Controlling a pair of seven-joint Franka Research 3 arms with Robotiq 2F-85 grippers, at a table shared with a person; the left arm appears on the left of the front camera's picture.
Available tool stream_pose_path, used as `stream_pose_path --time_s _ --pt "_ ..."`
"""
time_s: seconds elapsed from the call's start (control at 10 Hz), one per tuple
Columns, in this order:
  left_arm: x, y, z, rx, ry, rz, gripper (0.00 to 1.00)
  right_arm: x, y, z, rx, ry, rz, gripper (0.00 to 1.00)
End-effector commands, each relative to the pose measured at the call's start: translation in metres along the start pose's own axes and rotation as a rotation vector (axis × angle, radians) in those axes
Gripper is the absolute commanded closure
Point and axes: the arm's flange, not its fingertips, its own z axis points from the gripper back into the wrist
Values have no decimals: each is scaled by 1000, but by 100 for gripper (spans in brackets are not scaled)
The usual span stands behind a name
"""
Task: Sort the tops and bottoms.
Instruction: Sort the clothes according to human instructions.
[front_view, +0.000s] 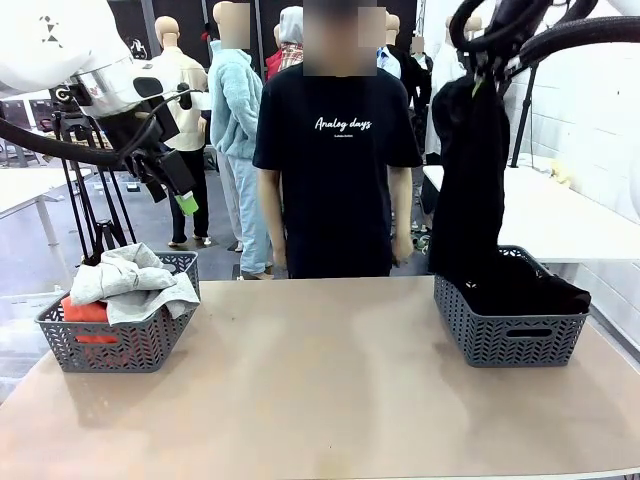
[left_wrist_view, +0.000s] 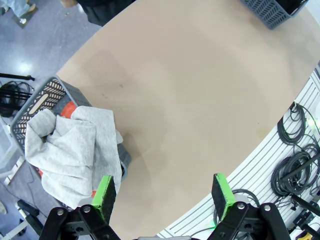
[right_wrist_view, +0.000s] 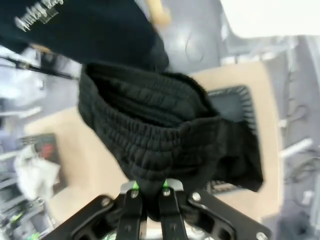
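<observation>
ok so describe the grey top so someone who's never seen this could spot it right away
Look at the grey plastic basket on the table's far-left corner, below the left gripper. The grey sweatshirt is heaped on top and spills over the rim. It is pale heather grey, unlike the orange top under it and the black garments on the right.
</observation>
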Motion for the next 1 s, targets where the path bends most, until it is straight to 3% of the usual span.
stream_pose_path --time_s 0.0,0.2,0.3,0.7,0.9 --pt "-1 0 2 2 -3 0 0 -30 -25 -32 -17 67 -37 100" --pt "-1 0 2 2 -3 0 0 -39 -39 -56 -54 112 -134 100" --pt "-1 0 2 2 -3 0 0 2 -24 -43 -35 91 -41 100" --pt "-1 0 2 2 -3 0 0 -4 -28 -50 -45 114 -62 100" --pt "-1 0 2 2 -3 0 0 27 -71 -85 -143 289 -188 100"
